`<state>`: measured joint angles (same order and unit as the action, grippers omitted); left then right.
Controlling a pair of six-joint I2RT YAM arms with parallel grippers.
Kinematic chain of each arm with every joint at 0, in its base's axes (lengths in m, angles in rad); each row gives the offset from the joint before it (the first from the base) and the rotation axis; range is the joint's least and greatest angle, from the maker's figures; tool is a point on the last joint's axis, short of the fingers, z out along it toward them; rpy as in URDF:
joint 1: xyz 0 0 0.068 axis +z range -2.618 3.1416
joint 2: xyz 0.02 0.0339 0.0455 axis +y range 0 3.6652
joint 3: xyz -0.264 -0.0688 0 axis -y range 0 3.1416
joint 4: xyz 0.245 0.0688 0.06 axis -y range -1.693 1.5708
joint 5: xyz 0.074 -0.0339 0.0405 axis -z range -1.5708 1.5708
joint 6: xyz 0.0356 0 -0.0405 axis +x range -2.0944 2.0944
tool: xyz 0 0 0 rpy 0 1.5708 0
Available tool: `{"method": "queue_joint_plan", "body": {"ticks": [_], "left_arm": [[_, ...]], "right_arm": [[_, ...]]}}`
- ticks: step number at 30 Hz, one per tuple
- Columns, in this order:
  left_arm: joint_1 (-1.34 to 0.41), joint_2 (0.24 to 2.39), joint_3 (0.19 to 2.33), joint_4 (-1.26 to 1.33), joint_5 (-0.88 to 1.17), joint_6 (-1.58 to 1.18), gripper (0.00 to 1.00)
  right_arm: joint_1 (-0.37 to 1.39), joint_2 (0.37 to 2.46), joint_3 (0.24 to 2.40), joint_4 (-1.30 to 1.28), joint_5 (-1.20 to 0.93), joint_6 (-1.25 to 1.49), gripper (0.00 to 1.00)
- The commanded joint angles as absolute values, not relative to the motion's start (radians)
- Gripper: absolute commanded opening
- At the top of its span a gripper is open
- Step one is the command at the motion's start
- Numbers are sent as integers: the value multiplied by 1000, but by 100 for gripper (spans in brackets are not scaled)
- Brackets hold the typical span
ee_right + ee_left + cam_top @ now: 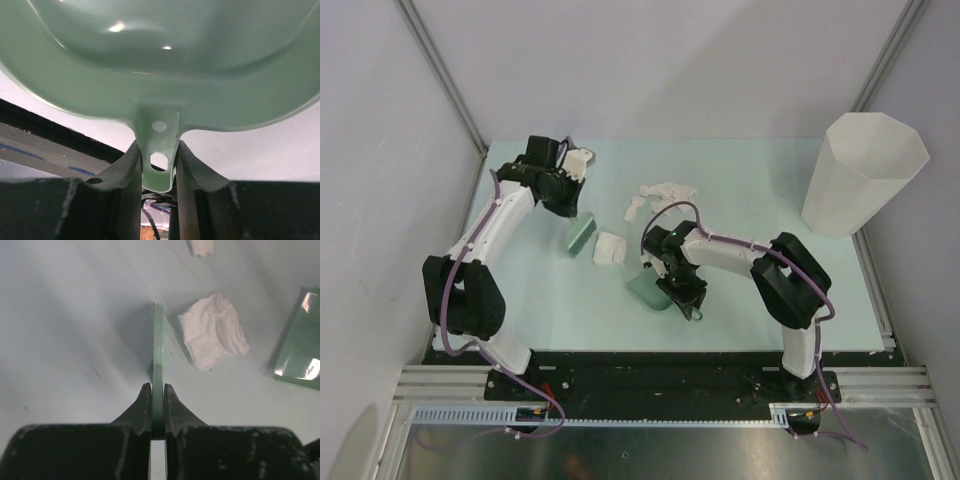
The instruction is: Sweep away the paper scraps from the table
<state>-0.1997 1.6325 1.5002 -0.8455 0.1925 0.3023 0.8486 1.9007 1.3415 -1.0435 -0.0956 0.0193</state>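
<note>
**A:** How should the left gripper (158,390) be handling this stroke?

**B:** Its fingers are clamping a thin green scraper (158,345) edge-on. I'd be pressing that edge onto the table (75,340) and sliding it sideways, low and slow. The scrap (214,330) is lying just right of the blade, ahead of the fingertips. Any lift would be letting paper slip under.

**A:** And the right gripper (159,150)?

**B:** Its fingers are pinching the tab of the dustpan (160,50), with the pan spreading out beyond their tips. I can't tell whether the lip is touching the table. It should be lying flush to catch the scrap.

**A:** How is the paper looking?

**B:** White, crumpled and squarish, with torn edges. It's probably light and skidding easily. The other scraps (665,190) are lying farther off from the left fingers than this one
</note>
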Motion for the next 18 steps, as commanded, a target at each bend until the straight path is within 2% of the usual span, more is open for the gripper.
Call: {"method": "queue_joint_plan", "body": {"ticks": [1,7,13,18], "left_arm": [[-210,1621,1467,-821,297,268,0],[-285,1592,1408,-827,532,284,0],[-339,1500,1394,-897,713,328,0],[-310,1424,1431,-919,663,330,0]], "right_arm": [[848,1934,1391,-1101,-104,38,0],[850,2051,1508,-1065,-93,22,0],[850,2039,1574,-996,-94,32,0],[839,1945,1484,-919,-115,26,0]]}}
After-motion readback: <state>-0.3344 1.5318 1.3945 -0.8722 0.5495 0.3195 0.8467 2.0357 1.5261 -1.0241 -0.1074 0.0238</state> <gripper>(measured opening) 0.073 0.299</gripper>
